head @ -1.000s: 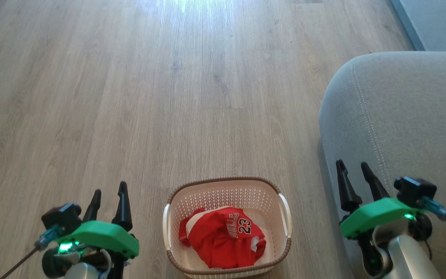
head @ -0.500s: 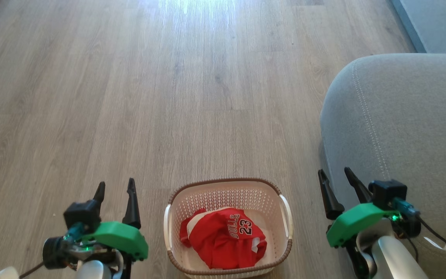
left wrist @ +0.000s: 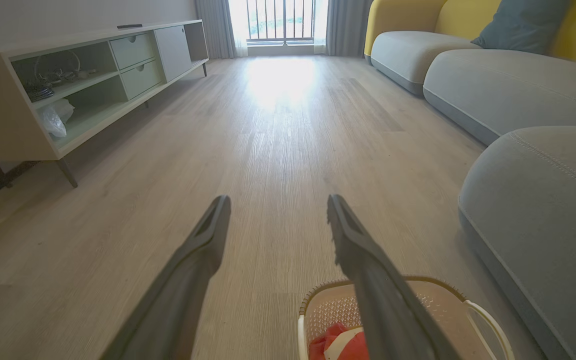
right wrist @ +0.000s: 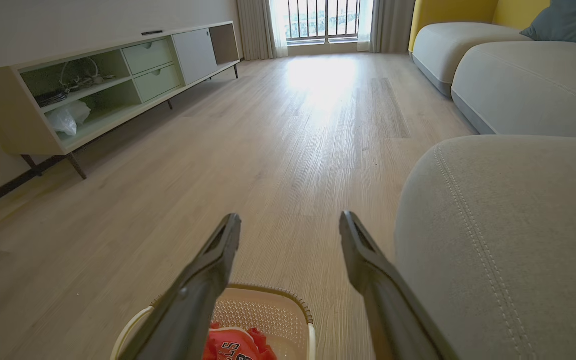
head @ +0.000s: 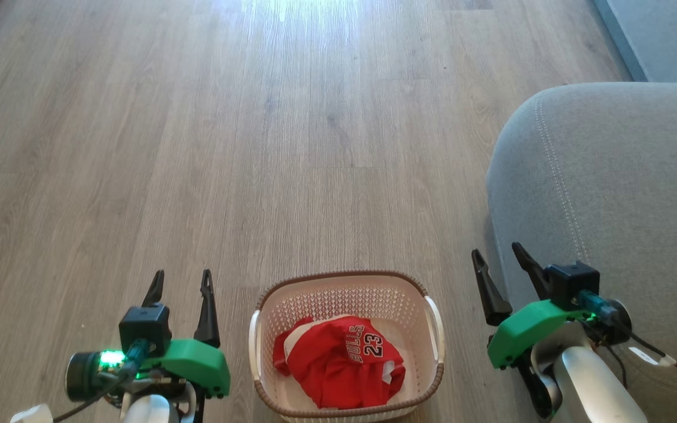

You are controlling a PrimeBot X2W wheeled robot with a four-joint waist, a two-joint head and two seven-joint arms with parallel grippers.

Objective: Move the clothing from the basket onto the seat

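Observation:
The cream basket (head: 347,288) with a brown braided rim stands on the wood floor at the bottom centre of the head view. Inside lies the clothing (head: 341,361), a crumpled red jersey lettered "BULLS 23". The grey seat (head: 620,188) rises on the right. My left gripper (head: 181,279) hangs open left of the basket, empty. My right gripper (head: 498,256) is open and empty between the basket and the seat's edge. The left wrist view catches the basket (left wrist: 318,315), red cloth (left wrist: 340,345) and seat (left wrist: 543,200); the right wrist view has the basket (right wrist: 273,310), jersey (right wrist: 235,347) and seat (right wrist: 508,225).
A low TV cabinet (left wrist: 68,95) with shelves and drawers lines the left wall. More grey sofa cushions (left wrist: 498,85) with yellow backs run along the right. Open wood floor (head: 285,147) stretches ahead toward a bright window (left wrist: 280,20).
Both grippers have shifted inward toward the basket and rolled to a more upright stance. The basket and jersey have stayed put.

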